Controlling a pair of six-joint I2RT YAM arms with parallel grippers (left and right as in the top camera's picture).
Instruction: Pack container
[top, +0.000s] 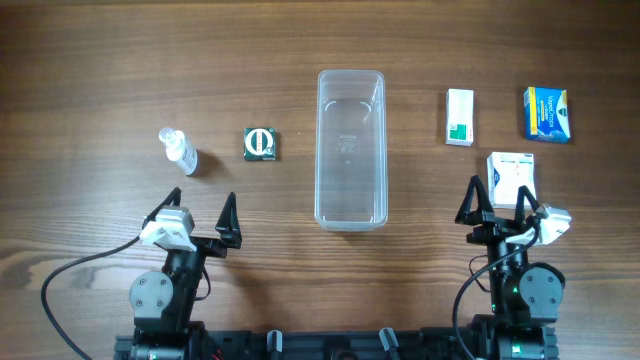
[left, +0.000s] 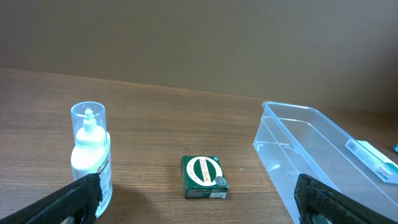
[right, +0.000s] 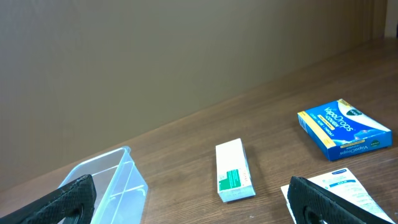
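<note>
The container (top: 350, 210) is a long clear plastic tub standing empty at the table's centre; it also shows in the left wrist view (left: 273, 134) and the right wrist view (right: 127, 171). A small green box (top: 261, 143) (left: 204, 177) and a small white bottle (top: 179, 150) (left: 91, 158) lie to its left. A white-and-green box (top: 460, 117) (right: 234, 170), a blue box (top: 547, 113) (right: 343, 127) and a white box (top: 511, 177) (right: 345, 186) lie to its right. My left gripper (top: 192, 215) (left: 199, 202) is open and empty near the front edge. My right gripper (top: 498, 203) (right: 193, 202) is open and empty, just in front of the white box.
The wooden table (top: 100, 80) runs to a plain brown wall behind. Black cables (top: 75, 272) trail from both arm bases at the front edge.
</note>
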